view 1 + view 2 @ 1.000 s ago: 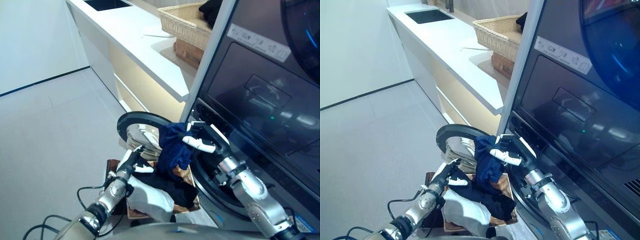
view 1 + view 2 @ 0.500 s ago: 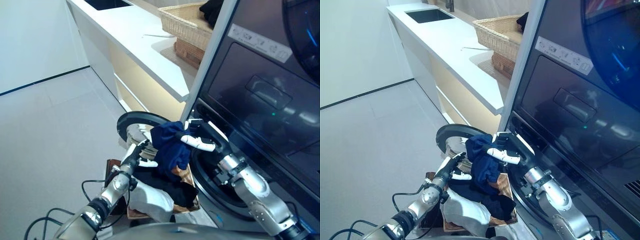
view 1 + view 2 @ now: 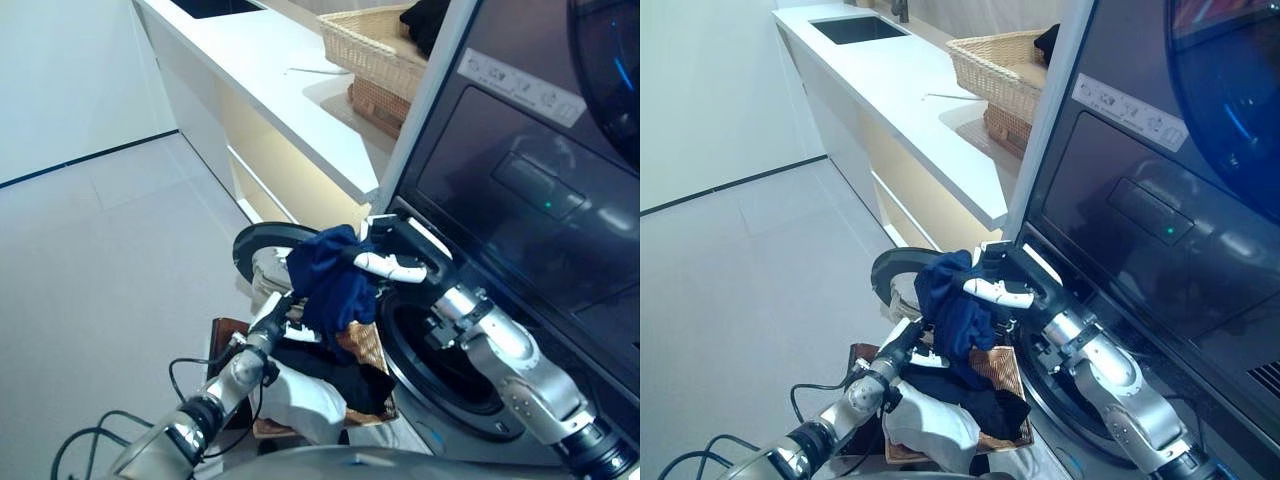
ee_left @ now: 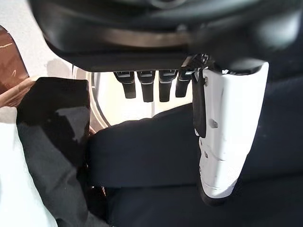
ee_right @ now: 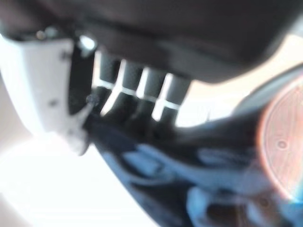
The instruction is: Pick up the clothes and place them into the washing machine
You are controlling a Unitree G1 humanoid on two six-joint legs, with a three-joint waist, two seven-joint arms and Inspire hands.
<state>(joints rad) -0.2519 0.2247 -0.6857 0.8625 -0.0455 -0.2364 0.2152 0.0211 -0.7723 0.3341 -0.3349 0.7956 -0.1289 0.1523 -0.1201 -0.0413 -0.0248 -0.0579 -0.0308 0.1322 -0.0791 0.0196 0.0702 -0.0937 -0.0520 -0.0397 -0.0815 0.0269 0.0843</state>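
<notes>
Navy garment [image 3: 330, 283] before open washer door [image 3: 262, 247]

Bright, even light filled the room, the white countertop [image 3: 910, 80] gleamed, the washing machine [image 3: 520, 190] front carried soft reflections, and the right wrist view was blurred, washed out behind the dark cloth [image 5: 180, 165].

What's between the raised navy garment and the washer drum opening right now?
Only the right hand holding the navy garment; the drum opening beside it is partly hidden by the right arm in the left eye view.
</notes>
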